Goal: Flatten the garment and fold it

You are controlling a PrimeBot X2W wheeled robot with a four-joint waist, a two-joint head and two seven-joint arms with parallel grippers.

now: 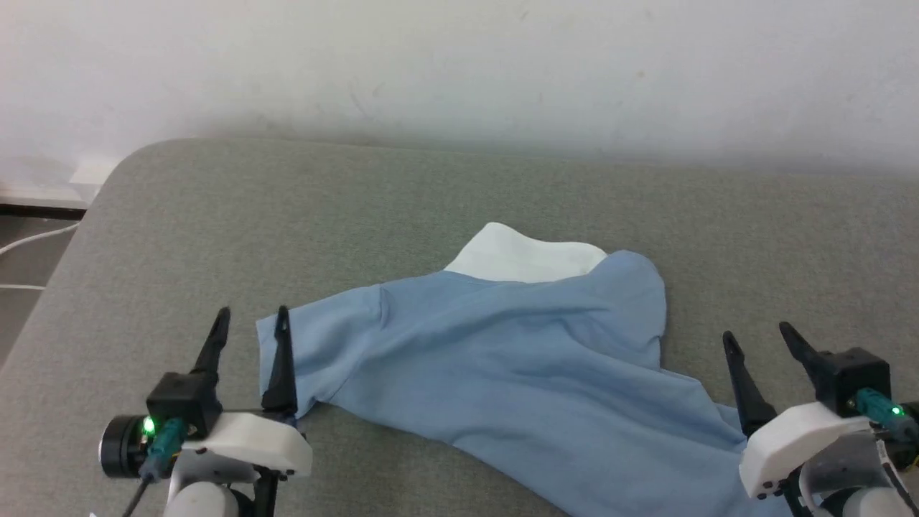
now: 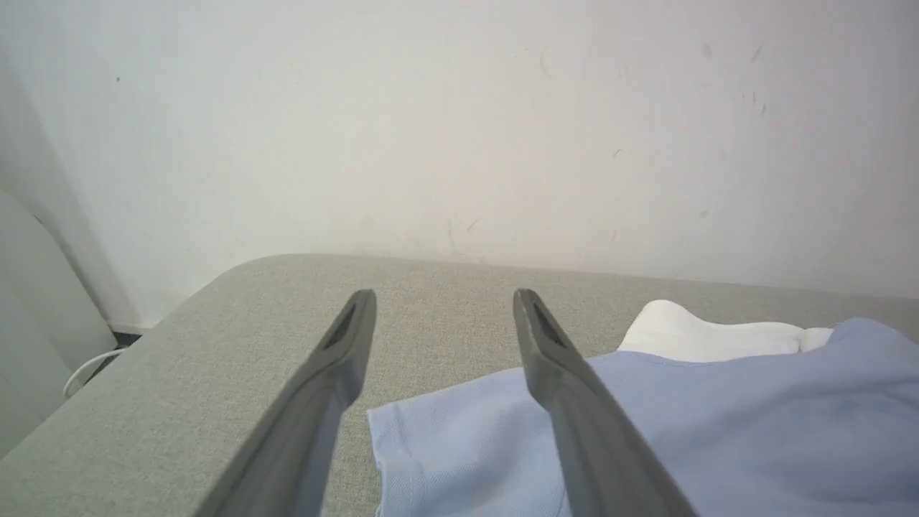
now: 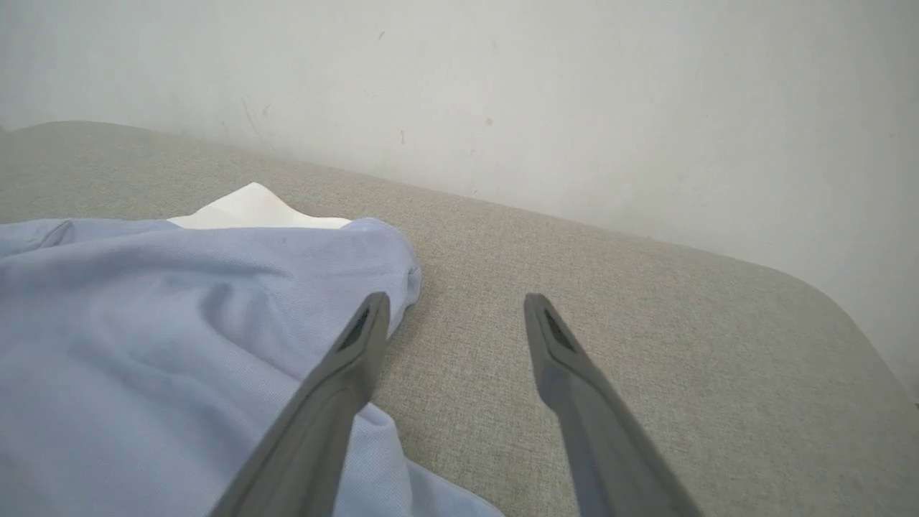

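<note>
The garment [image 1: 502, 352], a light blue shirt with a white collar [image 1: 528, 260] at its far edge, lies rumpled on the grey cushioned surface [image 1: 359, 208]. Its sleeve end reaches toward my left gripper [image 1: 253, 314], which stands open at the lower left with the right finger over the sleeve's edge. In the left wrist view the sleeve [image 2: 459, 445] lies under and between the spread fingers of the left gripper [image 2: 444, 298]. My right gripper [image 1: 755, 332] stands open at the lower right, beside the garment's right hem. In the right wrist view the garment [image 3: 158, 323] lies left of the right gripper [image 3: 456, 301].
A pale wall [image 1: 459, 64] runs along the back of the surface. The surface's rounded left corner [image 1: 126, 161] drops to a floor with a white cable [image 1: 36, 237]. Bare grey fabric lies behind and to the right of the garment.
</note>
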